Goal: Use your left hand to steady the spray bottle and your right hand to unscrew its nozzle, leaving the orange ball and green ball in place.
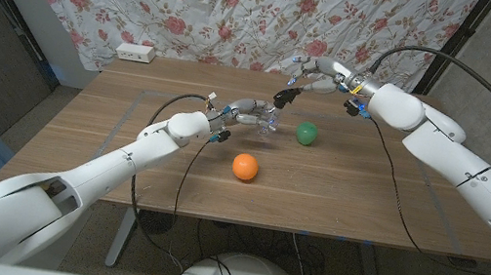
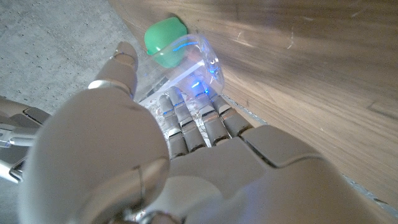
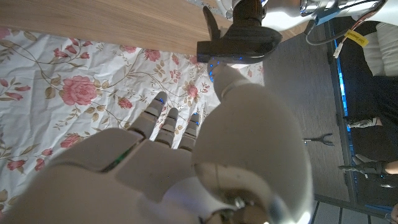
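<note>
1. The left hand (image 1: pixel 251 112) reaches over the middle of the wooden table (image 1: pixel 365 191), its fingers (image 2: pixel 186 121) wrapped round the clear spray bottle (image 1: pixel 266 121), which it grips just above the tabletop.
2. In the left wrist view the bottle's clear body (image 2: pixel 196 65) lies across those fingers, with the green ball close behind it.
3. The orange ball (image 1: pixel 245 166) sits on the table nearer the robot, apart from the bottle and both hands.
4. The green ball (image 1: pixel 306 132) rests on the table just right of the bottle.
5. The right hand (image 1: pixel 313 73) is raised above the far side of the table and is part open near the black nozzle (image 1: pixel 286 95), which is on the bottle.
6. The right wrist view shows the nozzle (image 3: pixel 239 40) near the thumb, with the flowered curtain (image 1: pixel 247 4) behind.
</note>
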Action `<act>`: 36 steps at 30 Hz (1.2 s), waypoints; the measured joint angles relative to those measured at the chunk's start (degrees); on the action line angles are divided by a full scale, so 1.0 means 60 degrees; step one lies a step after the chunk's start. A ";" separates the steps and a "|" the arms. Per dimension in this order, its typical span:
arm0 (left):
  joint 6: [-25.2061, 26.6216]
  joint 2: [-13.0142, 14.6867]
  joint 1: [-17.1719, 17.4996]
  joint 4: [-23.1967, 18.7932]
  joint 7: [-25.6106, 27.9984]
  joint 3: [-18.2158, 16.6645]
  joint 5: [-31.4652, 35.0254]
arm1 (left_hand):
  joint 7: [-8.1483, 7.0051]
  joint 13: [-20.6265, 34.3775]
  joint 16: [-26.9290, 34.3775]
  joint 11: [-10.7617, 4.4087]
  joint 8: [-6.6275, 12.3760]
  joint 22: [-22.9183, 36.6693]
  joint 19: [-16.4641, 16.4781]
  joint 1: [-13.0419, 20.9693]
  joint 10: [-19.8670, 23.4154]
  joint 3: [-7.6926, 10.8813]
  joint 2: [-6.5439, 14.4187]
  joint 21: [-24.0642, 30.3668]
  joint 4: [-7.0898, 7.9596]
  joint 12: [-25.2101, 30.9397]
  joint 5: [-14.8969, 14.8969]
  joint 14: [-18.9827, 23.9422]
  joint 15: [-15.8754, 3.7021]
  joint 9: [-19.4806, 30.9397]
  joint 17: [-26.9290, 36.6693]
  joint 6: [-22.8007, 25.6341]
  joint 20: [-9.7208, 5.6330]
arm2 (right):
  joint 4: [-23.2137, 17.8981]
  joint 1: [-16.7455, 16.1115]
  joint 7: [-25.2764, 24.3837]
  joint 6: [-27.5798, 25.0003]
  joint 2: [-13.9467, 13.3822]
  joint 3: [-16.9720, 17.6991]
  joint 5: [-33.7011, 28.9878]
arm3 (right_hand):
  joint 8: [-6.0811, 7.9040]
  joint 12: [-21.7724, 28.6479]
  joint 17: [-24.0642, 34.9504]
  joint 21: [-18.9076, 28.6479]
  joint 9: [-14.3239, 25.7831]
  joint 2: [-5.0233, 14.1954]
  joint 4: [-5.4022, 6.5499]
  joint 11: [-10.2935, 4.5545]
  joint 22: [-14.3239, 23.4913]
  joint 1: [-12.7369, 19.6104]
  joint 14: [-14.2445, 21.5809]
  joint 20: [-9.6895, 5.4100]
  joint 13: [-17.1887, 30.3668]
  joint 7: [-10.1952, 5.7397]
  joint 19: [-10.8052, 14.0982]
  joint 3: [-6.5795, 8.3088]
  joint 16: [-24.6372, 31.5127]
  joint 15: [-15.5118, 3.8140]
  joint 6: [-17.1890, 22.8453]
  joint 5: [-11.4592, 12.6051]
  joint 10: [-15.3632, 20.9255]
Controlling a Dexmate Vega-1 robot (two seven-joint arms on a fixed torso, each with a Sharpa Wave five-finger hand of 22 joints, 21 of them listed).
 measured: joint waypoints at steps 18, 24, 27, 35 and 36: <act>0.0142 0.0153 0.0238 -0.0358 0.0263 -0.0110 0.0032 | 0.0007 -0.0001 0.0000 -0.0002 0.0039 0.0000 0.0000 0.0000 -0.0001 0.0000 0.0000 0.0000 0.0000 0.0003 0.0000 -0.0001 0.0000 -0.0029 0.0001 0.0007 0.0000 | -0.0681 -0.0208 0.0045 -0.0492 -0.0423 0.0408 0.0106 | -0.0828 -0.0070 -0.0073 0.0000 -0.0087 -0.0329 0.0426 0.0397 0.0000 -0.1741 -0.0016 0.0596 -0.0001 0.0024 0.0148 -0.0897 -0.0117 0.0631 -0.0776 -0.0329 -0.0390; 0.0163 0.0192 0.0315 -0.0461 0.0341 -0.0141 0.0044 | 0.0039 0.0044 0.0000 0.0036 0.0054 0.0000 0.0000 0.0000 0.0036 0.0000 0.0000 0.0000 0.0000 0.0003 0.0000 -0.0001 0.0000 -0.0049 0.0001 0.0039 0.0000 | -0.0995 -0.0372 -0.0001 -0.0800 -0.0558 0.0534 0.0200 | -0.0953 -0.0070 -0.0116 0.0000 -0.0021 -0.0455 0.0823 0.0699 0.0000 -0.3069 0.0037 0.0855 0.0028 0.0056 0.0205 -0.1395 -0.0189 0.0822 -0.0808 -0.0539 -0.0313; 0.0167 0.0202 0.0334 -0.0490 0.0373 -0.0148 0.0046 | 0.0039 0.0044 0.0000 0.0038 0.0054 0.0000 0.0000 0.0000 0.0038 0.0000 0.0000 0.0000 0.0000 0.0003 0.0000 -0.0001 0.0000 -0.0049 0.0001 0.0039 0.0000 | -0.1125 -0.0444 -0.0017 -0.0877 -0.0611 0.0571 0.0214 | -0.0953 -0.0070 -0.0116 0.0000 -0.0015 -0.0530 0.0981 0.0753 0.0000 -0.3647 0.0066 0.1049 0.0046 0.0102 0.0210 -0.1611 -0.0189 0.0960 -0.0673 -0.0654 -0.0258; 0.0181 0.0253 0.0417 -0.0598 0.0440 -0.0181 0.0049 | 0.0038 0.0043 -0.0066 0.0037 0.0055 0.0000 0.0000 0.0000 0.0038 0.0000 0.0000 0.0000 0.0000 0.0002 0.0000 -0.0001 0.0000 -0.0049 0.0002 0.0038 0.0000 | -0.1470 -0.0635 -0.0096 -0.1279 -0.0727 0.0627 0.0233 | -0.0953 -0.0070 -0.0115 0.0000 0.0072 -0.0561 0.1488 0.0921 0.0000 -0.5227 0.0137 0.1233 0.0036 0.0192 0.0168 -0.2138 -0.0202 0.1058 -0.0359 -0.0812 -0.0090; 0.0186 0.0264 0.0436 -0.0624 0.0445 -0.0188 0.0049 | 0.0038 0.0043 -0.0066 0.0037 0.0055 0.0000 0.0000 0.0000 0.0038 0.0000 0.0000 0.0000 0.0000 0.0002 0.0000 -0.0001 0.0000 -0.0058 0.0002 0.0038 0.0000 | -0.1519 -0.0666 -0.0168 -0.1415 -0.0743 0.0630 0.0235 | -0.0953 -0.0070 -0.0115 0.0000 0.0072 -0.0546 0.1528 0.0936 0.0000 -0.5369 0.0137 0.1299 0.0043 0.0192 0.0168 -0.2177 -0.0223 0.1057 -0.0359 -0.0848 -0.0074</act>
